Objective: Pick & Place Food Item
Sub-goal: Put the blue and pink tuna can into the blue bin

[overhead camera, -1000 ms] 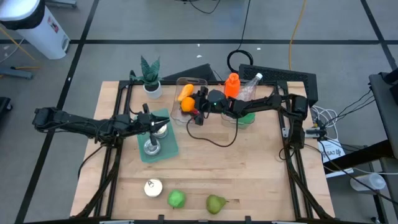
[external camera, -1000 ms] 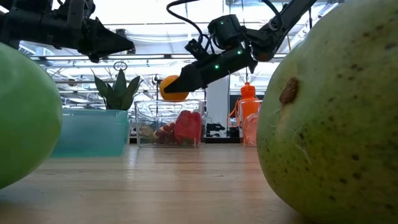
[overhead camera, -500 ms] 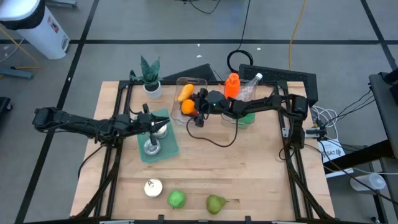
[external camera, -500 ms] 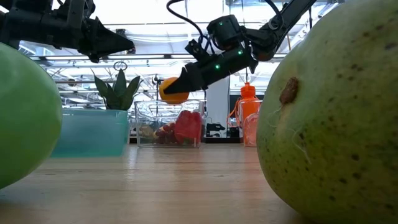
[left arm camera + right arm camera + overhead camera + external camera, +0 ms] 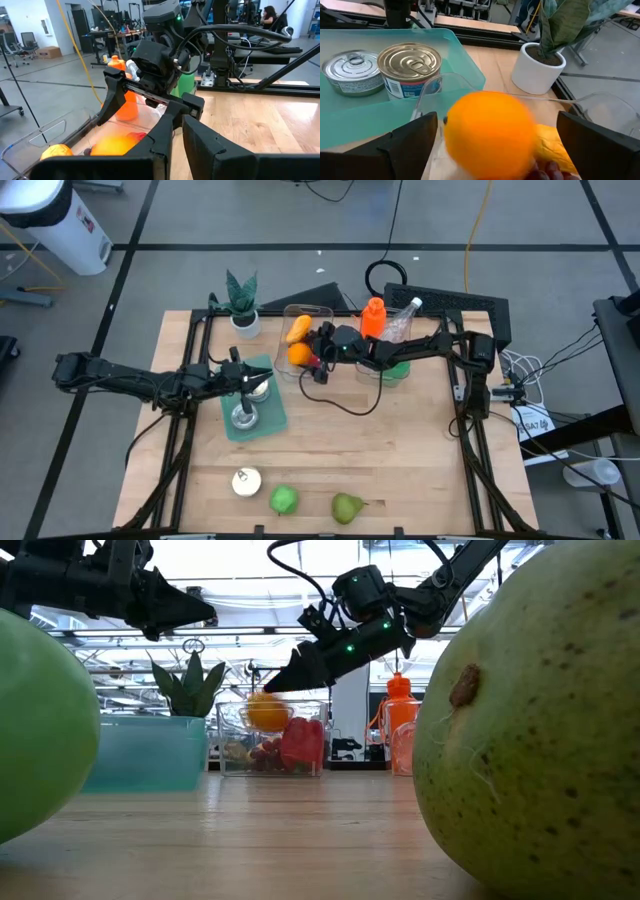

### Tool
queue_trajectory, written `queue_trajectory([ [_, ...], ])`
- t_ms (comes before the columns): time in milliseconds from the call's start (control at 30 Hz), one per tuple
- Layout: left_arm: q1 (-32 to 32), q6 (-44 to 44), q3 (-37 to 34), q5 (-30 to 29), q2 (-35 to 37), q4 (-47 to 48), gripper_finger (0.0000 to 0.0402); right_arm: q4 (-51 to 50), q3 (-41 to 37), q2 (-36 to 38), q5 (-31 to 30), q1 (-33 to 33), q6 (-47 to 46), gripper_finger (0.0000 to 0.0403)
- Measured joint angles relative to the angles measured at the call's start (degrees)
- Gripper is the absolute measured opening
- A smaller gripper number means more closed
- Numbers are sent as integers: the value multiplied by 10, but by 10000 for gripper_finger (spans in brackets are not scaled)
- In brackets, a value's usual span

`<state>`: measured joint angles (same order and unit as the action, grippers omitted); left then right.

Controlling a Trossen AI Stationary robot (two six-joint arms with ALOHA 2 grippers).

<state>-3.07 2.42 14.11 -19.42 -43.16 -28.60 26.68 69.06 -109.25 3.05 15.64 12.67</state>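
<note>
The round orange [image 5: 268, 711] has dropped from the opened right pincer [image 5: 290, 675].

The table [image 5: 400, 450] shows pale wood, smooth with a fine grain and a light sheen. The orange [image 5: 490, 132] has a smooth, softly matt peel. It is in mid-air at the rim of the clear plastic container [image 5: 230, 725], whose thin walls are glossy and see-through. The teal tray [image 5: 465, 65] looks like translucent plastic with a frosted finish. On it stand two cans [image 5: 410, 62], their metal lids bright, ringed and reflective, one with a glossy printed paper label. The plant pot [image 5: 537, 75] is white, smooth and matt. The right gripper [image 5: 495, 142] has fingers of dark matt plastic. Near the low camera, the pear [image 5: 540, 740] has dull, speckled green skin.
</note>
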Motion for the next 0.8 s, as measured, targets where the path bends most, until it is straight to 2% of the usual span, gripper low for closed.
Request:
queue_trajectory([
  [233, 0, -2, 0, 0, 0, 0, 51, -8, -2, 27, 1, -1, -18, 396],
  [333, 0, -2, 0, 0, 0, 0, 51, -11, -2, 87, 17, -4, -19, 391],
  [467, 0, -2, 0, 0, 0, 0, 51, -44, -1, 193, 89, -4, -48, 368],
  [633, 0, -2, 0, 0, 0, 0, 51, -134, -1, 339, 137, -4, -78, 303],
  [800, 0, -2, 0, -1, 0, 1, 51, -262, -1, 489, 138, 11, -133, 200],
])
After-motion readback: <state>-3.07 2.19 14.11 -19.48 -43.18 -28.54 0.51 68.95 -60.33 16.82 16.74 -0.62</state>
